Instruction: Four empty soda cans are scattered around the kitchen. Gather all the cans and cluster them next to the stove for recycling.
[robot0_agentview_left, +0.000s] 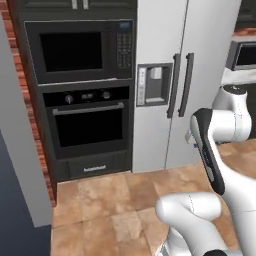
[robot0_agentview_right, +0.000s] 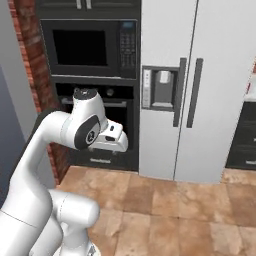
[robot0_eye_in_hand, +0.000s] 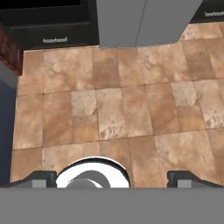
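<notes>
The soda cans and the stove are out of view. My gripper (robot0_eye_in_hand: 113, 178) hangs over the terracotta tile floor (robot0_eye_in_hand: 113, 109) and points down at it. Its two dark fingertips (robot0_eye_in_hand: 43, 178) stand far apart at the bottom of the hand view, open, with nothing between them. In the right base view the white hand (robot0_agentview_right: 112, 139) is held in front of the black wall oven (robot0_agentview_right: 117, 115), well above the floor.
A black built-in microwave (robot0_agentview_left: 80, 50) sits above the wall oven (robot0_agentview_left: 87, 125), beside a tall grey fridge (robot0_agentview_left: 170, 80) with a dispenser. A brick wall (robot0_agentview_left: 40, 145) and a grey panel (robot0_agentview_left: 20, 150) close the left. A counter with another microwave (robot0_agentview_left: 245, 55) lies far right.
</notes>
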